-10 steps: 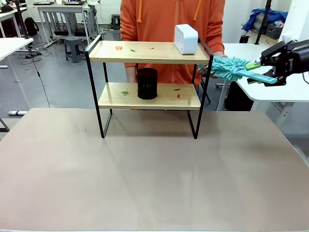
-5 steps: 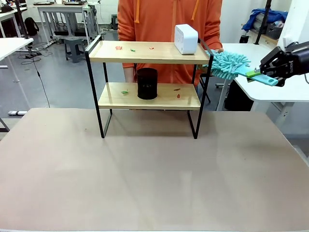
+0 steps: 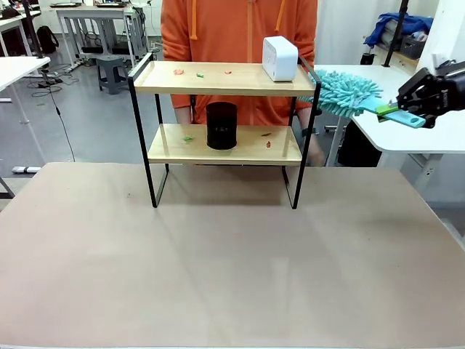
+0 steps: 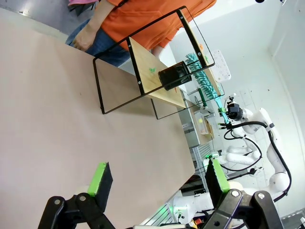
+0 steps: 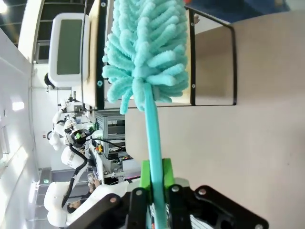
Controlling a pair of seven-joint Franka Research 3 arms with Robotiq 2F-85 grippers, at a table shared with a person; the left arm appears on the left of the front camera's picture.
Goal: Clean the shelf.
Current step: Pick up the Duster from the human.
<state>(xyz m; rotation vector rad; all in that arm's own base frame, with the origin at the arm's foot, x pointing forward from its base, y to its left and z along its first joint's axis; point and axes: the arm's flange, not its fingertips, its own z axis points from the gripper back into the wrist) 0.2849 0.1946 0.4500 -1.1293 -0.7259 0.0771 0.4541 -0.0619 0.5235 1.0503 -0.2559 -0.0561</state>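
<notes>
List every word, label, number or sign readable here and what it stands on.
None can be read.
Black canister on the shelf, lower board: faint pale mark, too small to read.
White box, upper board: no print shows.
Teal duster in the right gripper: no print shows.

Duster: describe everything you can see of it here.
The duster is turquoise: a fluffy head of soft-looking strands on a thin plastic-looking handle. The right gripper holds the handle's end, jaws shut on it. It lies roughly level in the air, head by the right end rail of the shelf; contact cannot be told.
</notes>
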